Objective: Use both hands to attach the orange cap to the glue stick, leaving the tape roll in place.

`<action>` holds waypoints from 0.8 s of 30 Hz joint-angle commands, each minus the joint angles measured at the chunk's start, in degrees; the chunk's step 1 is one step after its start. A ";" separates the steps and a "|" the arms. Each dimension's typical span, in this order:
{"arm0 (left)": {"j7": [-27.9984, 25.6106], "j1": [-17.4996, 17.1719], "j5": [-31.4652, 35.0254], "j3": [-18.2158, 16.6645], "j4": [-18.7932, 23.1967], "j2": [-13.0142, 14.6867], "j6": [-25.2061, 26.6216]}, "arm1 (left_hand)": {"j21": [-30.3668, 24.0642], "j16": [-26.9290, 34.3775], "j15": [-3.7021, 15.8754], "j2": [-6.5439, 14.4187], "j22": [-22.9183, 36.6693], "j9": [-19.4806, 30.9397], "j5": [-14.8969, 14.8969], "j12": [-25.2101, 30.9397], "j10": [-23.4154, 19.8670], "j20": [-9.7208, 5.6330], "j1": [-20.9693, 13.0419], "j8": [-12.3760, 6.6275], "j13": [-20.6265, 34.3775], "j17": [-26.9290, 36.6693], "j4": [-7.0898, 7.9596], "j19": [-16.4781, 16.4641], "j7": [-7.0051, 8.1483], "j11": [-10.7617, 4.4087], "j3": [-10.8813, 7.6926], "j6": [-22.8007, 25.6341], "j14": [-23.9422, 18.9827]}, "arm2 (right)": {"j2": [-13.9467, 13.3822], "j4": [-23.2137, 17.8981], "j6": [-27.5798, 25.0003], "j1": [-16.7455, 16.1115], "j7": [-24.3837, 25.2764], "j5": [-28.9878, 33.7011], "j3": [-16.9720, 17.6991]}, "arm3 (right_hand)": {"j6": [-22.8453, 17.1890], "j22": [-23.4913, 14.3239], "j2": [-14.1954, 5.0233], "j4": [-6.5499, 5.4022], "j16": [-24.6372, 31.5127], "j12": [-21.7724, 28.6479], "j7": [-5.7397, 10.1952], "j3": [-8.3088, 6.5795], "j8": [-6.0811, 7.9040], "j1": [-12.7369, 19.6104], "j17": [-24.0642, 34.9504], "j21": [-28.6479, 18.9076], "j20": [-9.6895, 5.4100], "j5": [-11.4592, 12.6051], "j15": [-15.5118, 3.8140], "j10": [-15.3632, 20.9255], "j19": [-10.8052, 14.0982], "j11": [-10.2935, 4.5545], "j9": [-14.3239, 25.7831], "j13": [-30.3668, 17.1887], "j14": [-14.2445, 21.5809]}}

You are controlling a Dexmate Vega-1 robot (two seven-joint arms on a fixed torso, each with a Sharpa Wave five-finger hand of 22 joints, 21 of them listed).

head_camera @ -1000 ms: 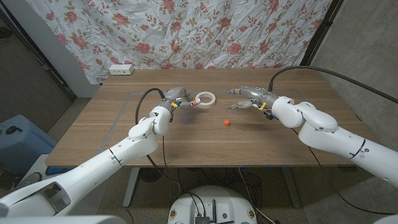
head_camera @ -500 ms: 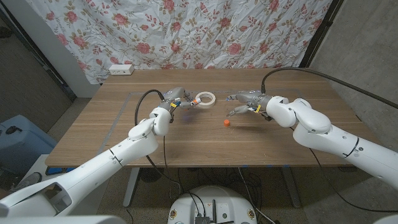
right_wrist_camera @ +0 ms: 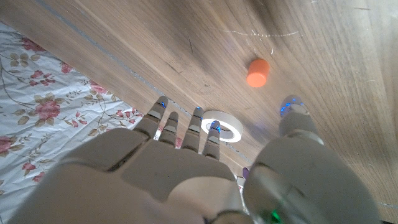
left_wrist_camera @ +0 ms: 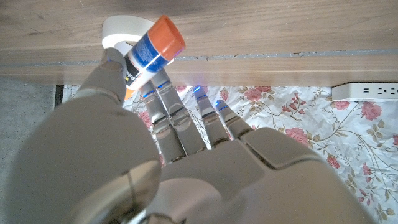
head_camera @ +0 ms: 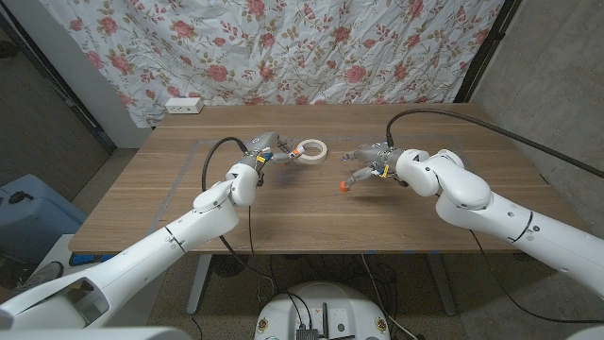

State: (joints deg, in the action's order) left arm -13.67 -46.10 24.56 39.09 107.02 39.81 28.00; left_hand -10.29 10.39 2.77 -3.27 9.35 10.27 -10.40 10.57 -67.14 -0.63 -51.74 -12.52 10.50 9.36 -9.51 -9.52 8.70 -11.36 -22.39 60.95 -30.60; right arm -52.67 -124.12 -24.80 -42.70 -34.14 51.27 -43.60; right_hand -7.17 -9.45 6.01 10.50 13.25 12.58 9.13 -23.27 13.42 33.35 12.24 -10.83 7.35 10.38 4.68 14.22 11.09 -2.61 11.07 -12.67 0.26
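Left hand (left_wrist_camera: 186, 155) grips the blue-labelled glue stick (left_wrist_camera: 152, 51) beside the white tape roll (head_camera: 311, 149); right hand (head_camera: 371, 161), fingers spread, hovers over the small orange cap (head_camera: 343, 186) mid-table.

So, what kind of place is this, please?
Probably a makeshift indoor robot test room, not a home: a flowered sheet hangs as a backdrop, a power strip lies on the wooden table, and beside them are bare grey walls.

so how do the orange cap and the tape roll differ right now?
The orange cap is a small solid orange cylinder; the tape roll is a wider, flat whitish ring with an open centre. The cap lies just under the right robot hand, while the roll sits beside the left robot hand, which grips the glue stick. Both rest on the table, unheld.
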 commanded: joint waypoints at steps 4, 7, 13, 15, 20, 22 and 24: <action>-2.08 -0.69 -2.00 -0.41 -0.06 0.06 -1.49 | 0.09 -0.05 6.39 0.84 0.16 0.35 -0.25 0.32 -1.46 -0.35 -0.32 -0.31 0.22 0.12 0.41 0.09 0.79 -1.47 0.05 6.87 0.12 | 3.05 2.71 1.92 -1.05 -3.03 7.12 -0.19 | -0.76 -0.15 -0.10 0.00 0.72 0.51 0.80 -0.98 0.55 2.10 0.18 -0.44 -0.16 0.11 -0.45 1.25 1.10 -0.21 0.34 -0.30 1.07; -2.28 -0.96 -2.09 -0.47 0.22 0.23 -1.35 | 0.09 -0.04 6.42 0.85 0.16 0.36 -0.25 0.32 -1.47 -0.35 -0.25 -0.25 0.22 0.13 0.43 0.16 0.77 -1.47 0.09 6.85 0.11 | 3.63 3.37 2.60 -0.91 -3.47 7.36 -0.20 | -0.84 -0.14 -0.22 -0.01 0.77 0.61 0.98 -1.25 0.60 2.78 0.17 -0.42 -0.34 0.15 -0.60 1.66 1.27 -0.42 0.35 -0.36 1.23; -2.73 -1.39 -2.08 -0.57 0.62 0.61 -1.39 | 0.07 -0.03 6.46 0.89 0.16 0.37 -0.25 0.34 -1.52 -0.31 -0.17 -0.19 0.23 0.13 0.45 0.24 0.72 -1.47 0.14 6.89 0.11 | 4.45 4.16 3.47 -0.91 -4.16 7.88 -0.22 | -1.01 -0.14 -0.33 -0.06 0.95 0.76 1.12 -1.57 0.70 3.67 0.17 -0.39 -0.46 0.18 -0.95 2.26 1.46 -0.62 0.37 -0.43 1.73; -2.72 -1.47 -2.26 -0.65 0.68 0.67 -1.44 | 0.06 -0.05 6.48 0.91 0.16 0.37 -0.25 0.34 -1.53 -0.30 -0.15 -0.17 0.23 0.12 0.44 0.26 0.71 -1.47 0.15 6.89 0.16 | 4.60 4.36 3.72 -1.02 -4.07 8.02 -0.18 | -1.23 -0.14 -0.38 -0.09 1.01 0.76 1.27 -1.68 0.80 4.00 0.18 -0.36 -0.48 0.19 -1.07 2.36 1.51 -0.85 0.37 -0.46 1.89; -2.90 -1.53 -2.16 -0.52 0.60 0.81 -1.76 | 0.03 -0.12 6.38 0.99 0.16 0.38 -0.25 0.35 -1.56 -0.18 -0.11 -0.07 0.25 0.12 0.45 0.32 0.65 -1.47 0.17 6.82 0.35 | 5.19 4.93 4.33 -1.07 -4.15 8.33 -0.32 | -1.71 -0.15 -0.47 -0.17 1.23 0.91 1.46 -1.92 1.01 4.72 0.19 -0.37 -0.60 0.19 -1.42 3.02 1.80 -1.06 0.39 -0.49 2.47; -2.78 -1.53 -2.13 -0.47 0.70 0.74 -1.36 | 0.03 -0.11 6.40 1.01 0.16 0.38 -0.26 0.35 -1.56 -0.20 -0.11 -0.07 0.25 0.12 0.45 0.32 0.64 -1.47 0.18 6.88 0.35 | 5.44 5.12 4.50 -1.08 -4.25 8.40 -0.38 | -1.83 -0.15 -0.48 -0.21 1.31 0.98 1.59 -2.00 1.07 5.02 0.20 -0.36 -0.72 0.18 -1.66 3.37 1.91 -1.31 0.39 -0.50 2.71; -2.60 -1.46 -1.96 -0.33 0.77 0.91 -1.31 | 0.01 -0.11 6.40 1.03 0.16 0.39 -0.26 0.35 -1.56 -0.21 -0.10 -0.05 0.25 0.12 0.45 0.32 0.63 -1.47 0.18 6.87 0.34 | 5.64 5.32 4.59 -1.27 -3.77 8.46 -0.34 | -1.84 -0.15 -0.49 -0.22 1.36 0.94 1.61 -2.06 1.08 5.21 0.20 -0.37 -0.88 0.17 -1.75 3.38 2.00 -1.38 0.40 -0.50 2.84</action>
State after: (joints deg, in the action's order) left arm -16.17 -47.37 22.57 38.61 107.50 40.36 26.56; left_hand -10.29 10.42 2.77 -3.04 9.35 10.28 -10.38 10.65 -67.14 -0.72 -51.51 -12.36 10.55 9.36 -9.27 -9.43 8.69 -11.37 -22.14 60.95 -30.61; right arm -48.35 -120.02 -21.34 -43.65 -37.89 58.85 -43.89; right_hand -8.60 -9.45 5.12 10.34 14.13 13.03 10.56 -25.01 14.20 37.73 12.26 -11.06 6.34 10.38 2.96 17.10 12.48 -4.09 11.34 -12.95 2.37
